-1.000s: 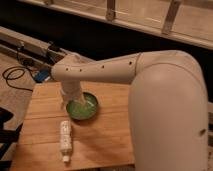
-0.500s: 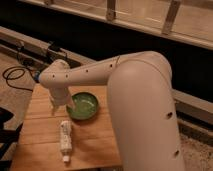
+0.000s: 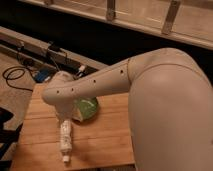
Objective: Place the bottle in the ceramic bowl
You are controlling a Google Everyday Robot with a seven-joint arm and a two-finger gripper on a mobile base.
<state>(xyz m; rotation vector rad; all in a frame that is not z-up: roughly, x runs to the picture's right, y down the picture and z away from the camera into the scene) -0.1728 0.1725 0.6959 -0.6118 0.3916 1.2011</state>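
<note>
The bottle [image 3: 65, 141] lies on the wooden table [image 3: 105, 142] near its front left, whitish, with its small white cap [image 3: 66, 159] towards the front edge. The ceramic bowl [image 3: 89, 107] sits just behind and to the right of it, light green inside, partly hidden by my arm. My gripper [image 3: 64, 121] hangs down from the wrist [image 3: 59, 95] right over the bottle's far end. The bottle still rests on the table.
My large white arm [image 3: 160, 100] reaches in from the right and covers the table's right side. Cables [image 3: 15, 75] lie on the floor at the left. A dark rail [image 3: 30, 45] runs behind the table. A dark object [image 3: 4, 125] stands at the left edge.
My wrist has swung from the table's back left towards the front and come down over the bottle's far end. The bottle and the bowl have not moved.
</note>
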